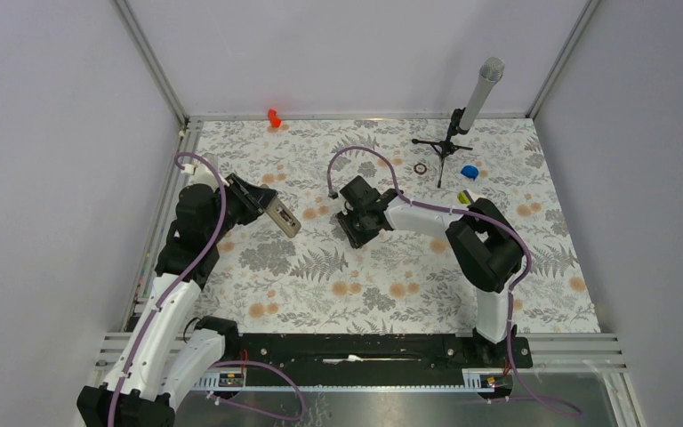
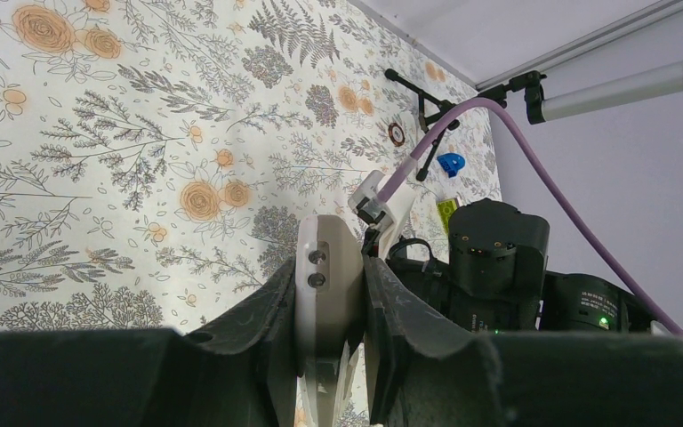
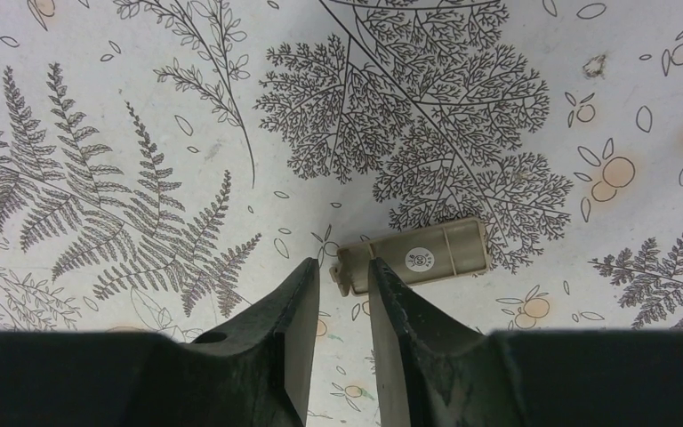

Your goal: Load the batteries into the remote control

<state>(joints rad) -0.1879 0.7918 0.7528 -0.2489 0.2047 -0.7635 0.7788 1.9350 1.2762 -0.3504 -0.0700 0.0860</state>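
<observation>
My left gripper [image 1: 262,203] is shut on the remote control [image 1: 282,215], a small white handset held above the table at the left. In the left wrist view the remote [image 2: 325,267] stands edge-on between the jaws of the gripper [image 2: 329,289], with two small dark round spots on its end. My right gripper [image 1: 354,229] is at mid-table. In the right wrist view it [image 3: 342,267] is open and empty, just above the left end of a beige cover piece [image 3: 418,258] with a round sticker, lying flat. I see no batteries.
A small tripod [image 1: 445,147] with a grey microphone [image 1: 482,93] stands at the back right. Near it lie a dark ring [image 1: 421,168], a blue piece [image 1: 470,172] and a yellow-green bar [image 1: 465,197]. A red piece [image 1: 274,116] sits at the back edge.
</observation>
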